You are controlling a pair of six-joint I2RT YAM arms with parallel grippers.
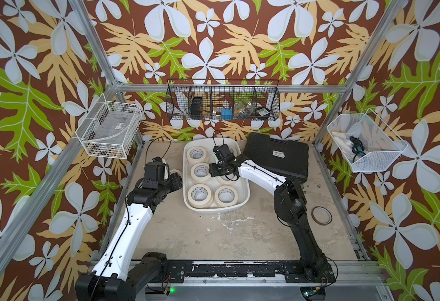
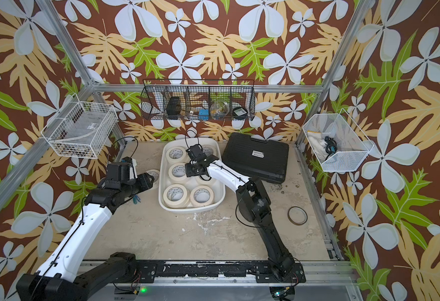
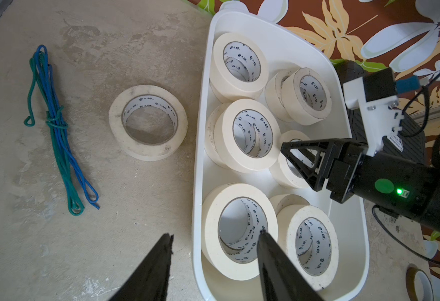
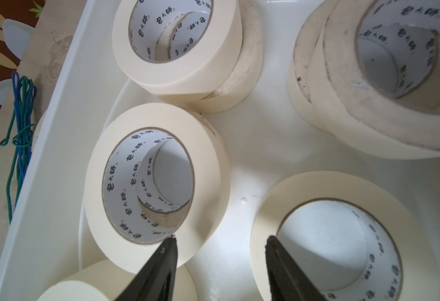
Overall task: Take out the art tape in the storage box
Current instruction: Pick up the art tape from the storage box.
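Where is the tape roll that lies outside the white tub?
In the left wrist view, the cream-beige masking-tape roll lies flat on the table, left of the white plastic tub, between it and the blue-green cord bundle.

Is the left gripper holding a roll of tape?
No, the left gripper hangs open above the rim of the box, with nothing between its jaws.

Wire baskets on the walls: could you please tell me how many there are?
3: a white basket on the left wall, a black basket on the back wall, a second white basket on the right wall. None seems hidden.
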